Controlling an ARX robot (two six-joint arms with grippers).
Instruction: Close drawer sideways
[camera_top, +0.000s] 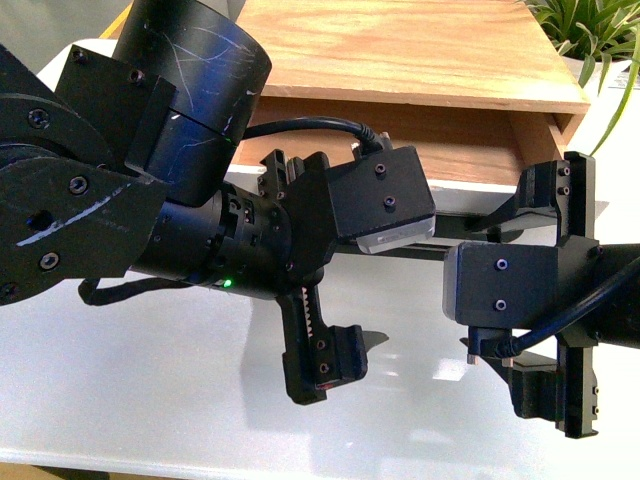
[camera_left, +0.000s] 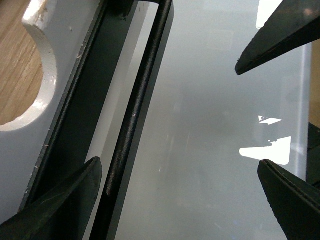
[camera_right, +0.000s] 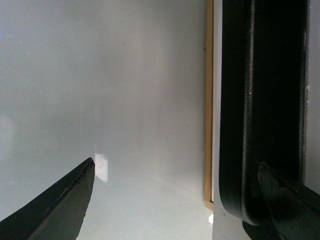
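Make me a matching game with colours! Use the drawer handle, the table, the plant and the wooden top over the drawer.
Things:
1. drawer handle
2. table
3. plant
4. wooden top

Colours:
A. green
B. light brown
C. black
D. white

Pairs: 1-C, 2-D, 3-A, 4-B

L end effector (camera_left: 177, 165) jaws spread wide; R end effector (camera_right: 176, 165) same; both wrists rolled sideways.

Drawer (camera_top: 430, 135) pulled open, left tool (camera_top: 340, 262) and right tool (camera_top: 478, 290) splayed before it
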